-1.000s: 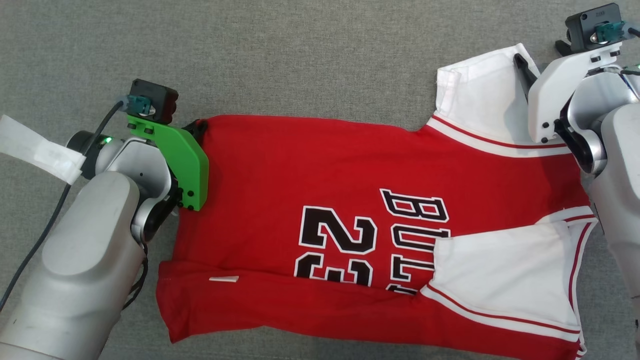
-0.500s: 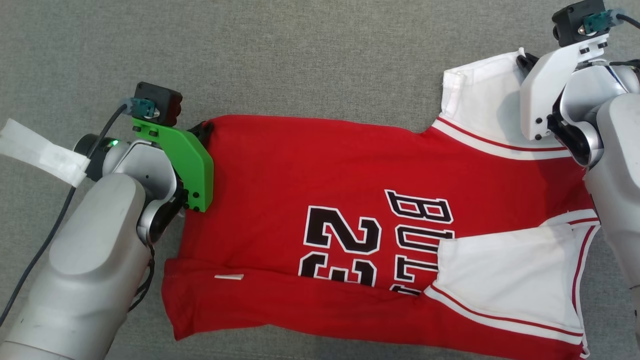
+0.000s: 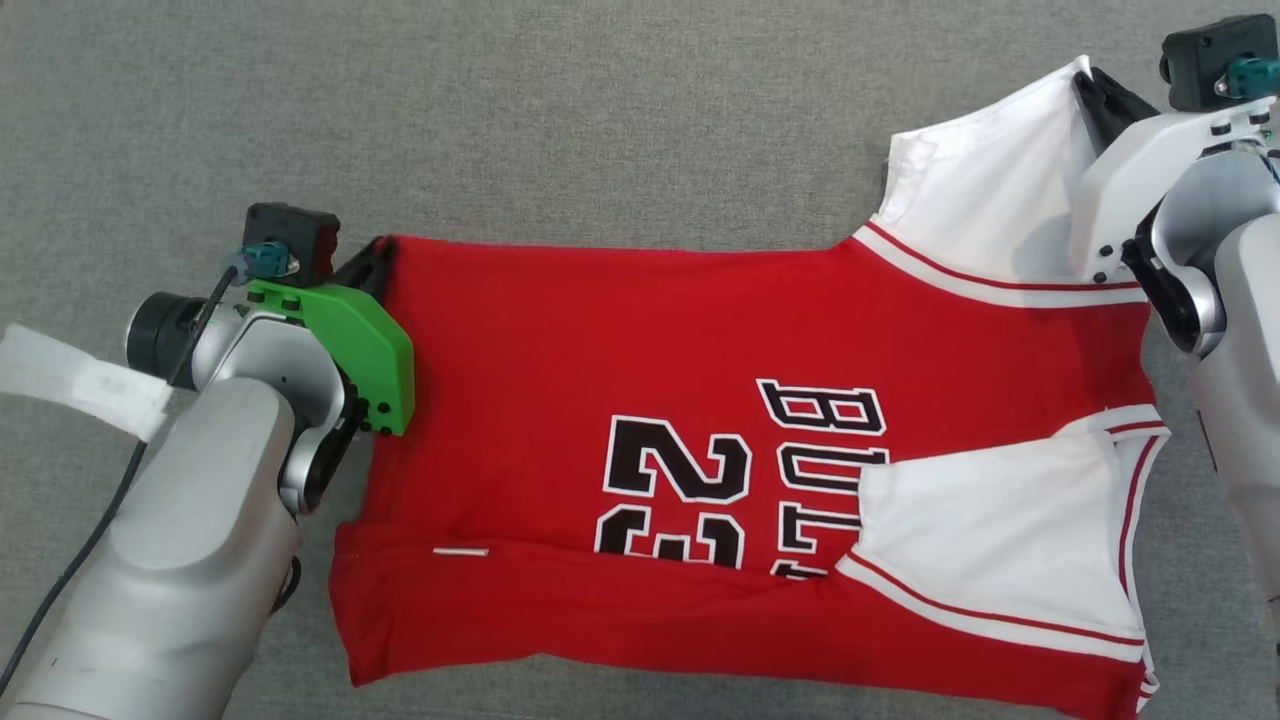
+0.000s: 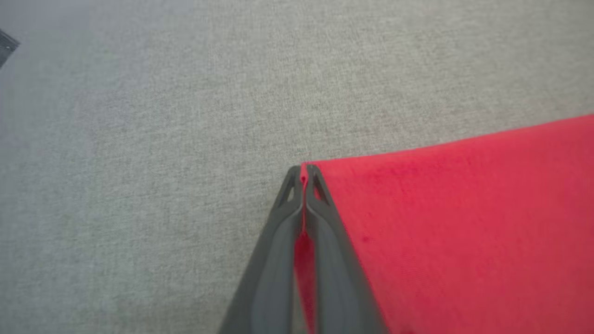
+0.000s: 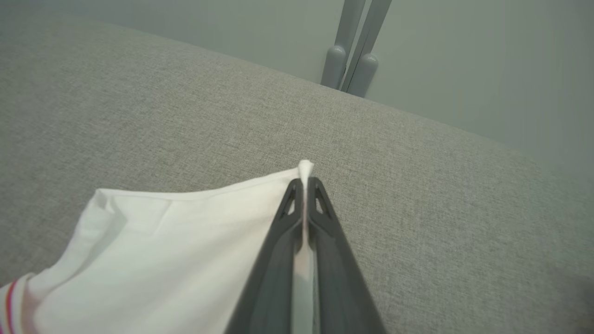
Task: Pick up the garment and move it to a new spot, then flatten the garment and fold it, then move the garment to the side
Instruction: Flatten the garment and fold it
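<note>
A red and white fabric basketball jersey (image 3: pixel 640 350) lies spread sideways across the grey woven-covered table (image 3: pixel 600 120), with its hem to the left and its shoulders to the right. The body is plain red. Black, white-edged characters sit near the middle: a "23" and, to the right of it, letters beginning "BUL". The near long edge is folded up over the body and hides the lower part of the print. A small white tag (image 3: pixel 461 551) shows on that fold. The near white sleeve (image 3: pixel 990 530), trimmed with thin red stripes, lies flat on top of the lettering. The far white sleeve (image 3: pixel 990 190) rises toward the far right corner. The left pincer (image 3: pixel 378 255) is closed tight on the far left corner of the red hem, with cloth pinched between its dark fingers. The right pincer (image 3: pixel 1090 85) is likewise closed, gripping the outer tip of the far white sleeve, and a small nub of white cloth pokes out past its fingertips.
</note>
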### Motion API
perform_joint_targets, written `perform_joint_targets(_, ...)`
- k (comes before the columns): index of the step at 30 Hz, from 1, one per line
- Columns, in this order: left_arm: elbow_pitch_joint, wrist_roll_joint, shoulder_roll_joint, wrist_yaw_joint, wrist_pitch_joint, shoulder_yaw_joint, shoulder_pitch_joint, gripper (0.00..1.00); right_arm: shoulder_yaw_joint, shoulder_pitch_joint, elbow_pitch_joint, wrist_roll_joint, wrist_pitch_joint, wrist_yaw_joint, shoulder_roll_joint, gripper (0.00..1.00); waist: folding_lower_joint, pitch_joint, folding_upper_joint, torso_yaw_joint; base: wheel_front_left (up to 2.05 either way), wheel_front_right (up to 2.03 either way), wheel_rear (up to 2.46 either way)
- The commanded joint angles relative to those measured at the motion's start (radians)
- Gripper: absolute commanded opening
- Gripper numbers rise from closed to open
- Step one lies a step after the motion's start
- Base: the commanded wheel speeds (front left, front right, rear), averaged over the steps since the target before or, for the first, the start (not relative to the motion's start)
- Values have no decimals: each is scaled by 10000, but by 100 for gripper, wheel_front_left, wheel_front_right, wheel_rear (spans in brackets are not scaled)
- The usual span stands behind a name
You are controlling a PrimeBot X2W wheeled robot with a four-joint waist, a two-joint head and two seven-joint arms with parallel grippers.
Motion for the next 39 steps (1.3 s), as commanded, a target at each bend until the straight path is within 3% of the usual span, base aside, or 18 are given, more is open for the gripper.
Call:
perform_joint_targets(1, 7, 137, 86, 87, -157, 51, 74, 0, -58, 149, -68, -127, -197, -23, -3, 0, 0, -164, 0, -95, 0, 0, 0)
perform_joint_targets(8, 107, 501, 245, 91, -1333, -143, 425, 0, 218, 732, -209, 1, -1440, -22, 227, 0, 0, -901, 0, -362, 0, 0, 0)
perform_joint_targets(14, -282, 880, 583, 443, -2191, -342, 1374, 0, 859, 1924, -981, 789, -2034, -20, 73, 0, 0, -1831, 0, -533, 0, 0, 0)
perform_joint_targets(26, -2438, 1348, 1876, 900, -2490, -881, 3744, 0, 2238, 4656, -3958, 2592, -1561, -20, -1962, 0, 0, -2862, 0, -768, 0, 0, 0)
perform_joint_targets(39, -2474, 1887, 2140, 1004, -2758, -1485, 4332, 0, 3031, 5968, -5976, 4211, -141, -20, -3425, 0, 0, -3122, 0, -881, 0, 0, 0)
